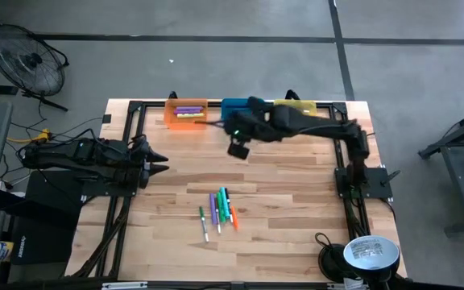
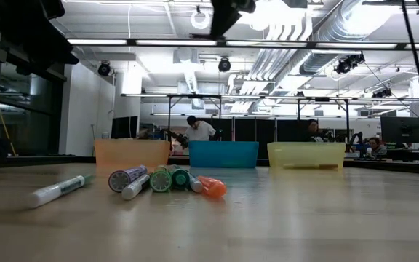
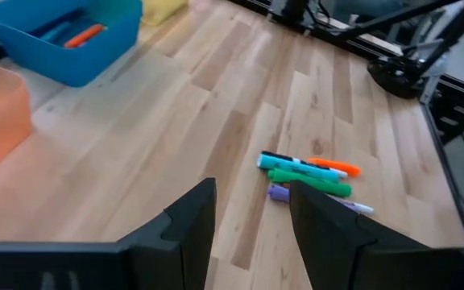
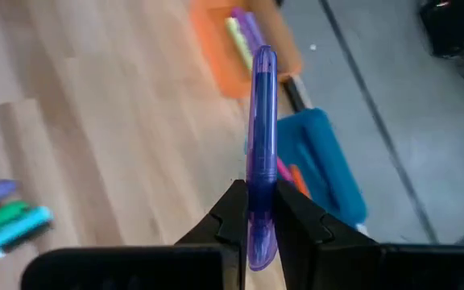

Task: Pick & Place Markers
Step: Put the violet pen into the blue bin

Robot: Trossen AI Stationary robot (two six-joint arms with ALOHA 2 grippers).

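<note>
You've got a light wood plank table (image 1: 296, 193) with a black frame round the edges. Along the far edge sit three bins in a row: orange bin (image 1: 187, 114), blue bin (image 1: 234, 107) beside it, then yellow bin (image 1: 300, 105). Nearer the front, a little bunch of markers (image 1: 222, 209) lies flat on the wood, purple, green, blue and orange ones packed side by side, plus one white marker (image 1: 204, 222) just off to the left of the bunch.

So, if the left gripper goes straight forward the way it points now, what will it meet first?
Probably the loose markers on the table: in its wrist view they lie just beyond the left gripper, whose fingers stand open. Depth is hard to judge, so it may pass above them.
</note>
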